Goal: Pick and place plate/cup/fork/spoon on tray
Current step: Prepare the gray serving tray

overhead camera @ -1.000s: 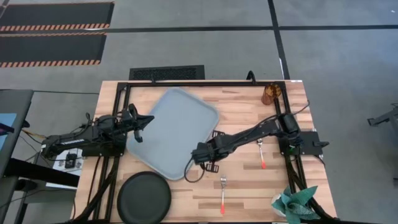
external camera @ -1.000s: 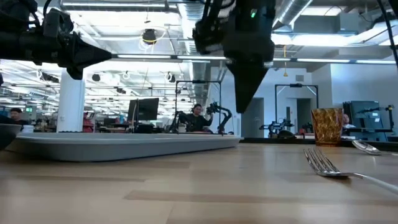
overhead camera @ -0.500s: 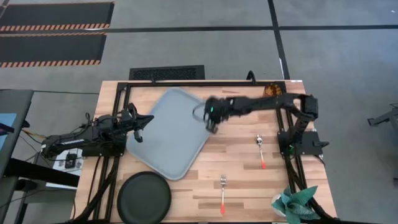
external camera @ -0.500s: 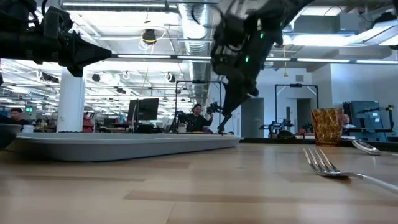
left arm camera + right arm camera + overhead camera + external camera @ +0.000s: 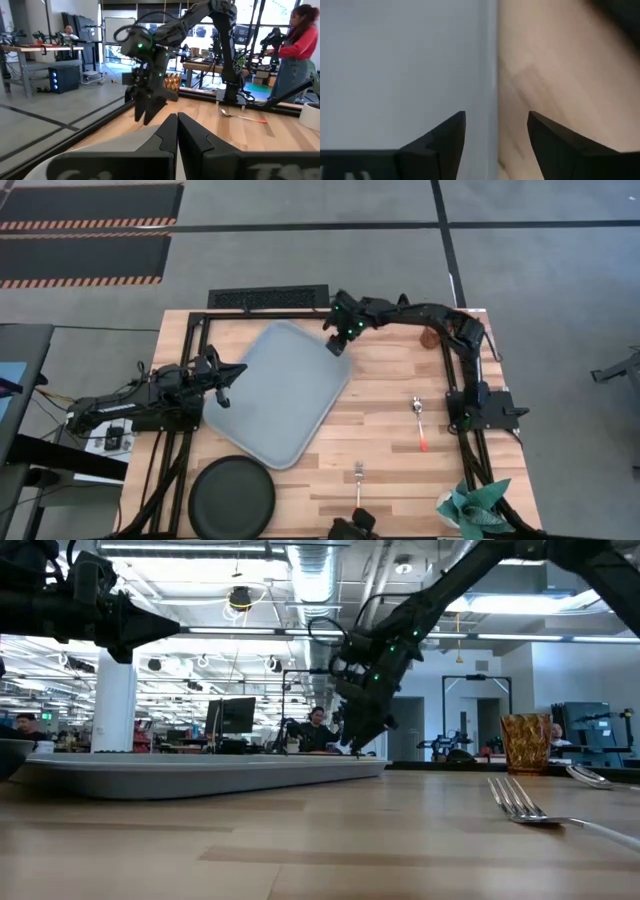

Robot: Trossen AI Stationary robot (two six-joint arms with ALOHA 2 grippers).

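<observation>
The pale blue-grey tray lies slantwise on the wooden table with nothing on it. My right gripper is open just above the tray's far right rim, one finger over the tray and one over the wood. My left gripper is shut and hovers over the tray's left edge. The black plate sits on the table at the near left. The fork and spoon lie right of the tray. The amber cup stands at the far right, half hidden by the right arm.
A teal plant-like thing in a white pot stands at the near right corner. A dark object shows at the near edge, below the fork. A person stands beyond the table. Bare wood lies between the tray and the spoon.
My right gripper has swung from the tray's near right edge toward the table's far edge and now stands at the tray's far right rim. The tray has stayed put. A dark object has come into view at the near edge.
</observation>
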